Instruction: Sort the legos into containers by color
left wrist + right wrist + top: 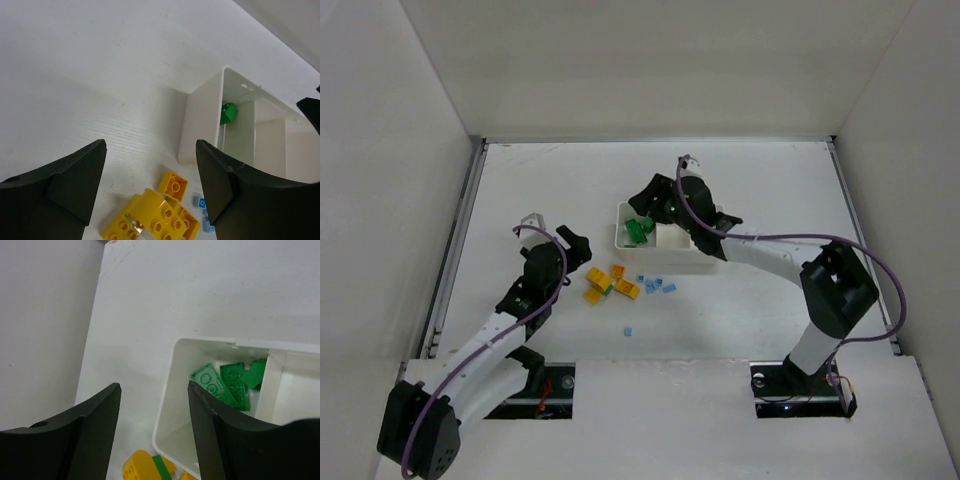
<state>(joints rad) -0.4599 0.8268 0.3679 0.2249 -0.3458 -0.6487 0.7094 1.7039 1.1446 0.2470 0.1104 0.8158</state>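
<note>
The white three-compartment tray (695, 262) lies at mid-table. Several green bricks (639, 230) lie in its left compartment, also in the right wrist view (222, 385). Yellow-orange bricks (605, 283) are piled on the table in front of the tray's left end, one with a green piece (162, 467) on it. Tiny light blue bricks (655, 285) lie to their right, and one (628, 330) lies nearer the arms. My left gripper (578, 246) is open and empty, just left of the yellow pile (155, 215). My right gripper (650, 203) is open and empty above the tray's left end (167, 410).
White walls enclose the table on the left, back and right. The tray's middle and right compartments show no bricks where they are visible; the right arm covers part of them. Bare table lies left of the tray (100, 90).
</note>
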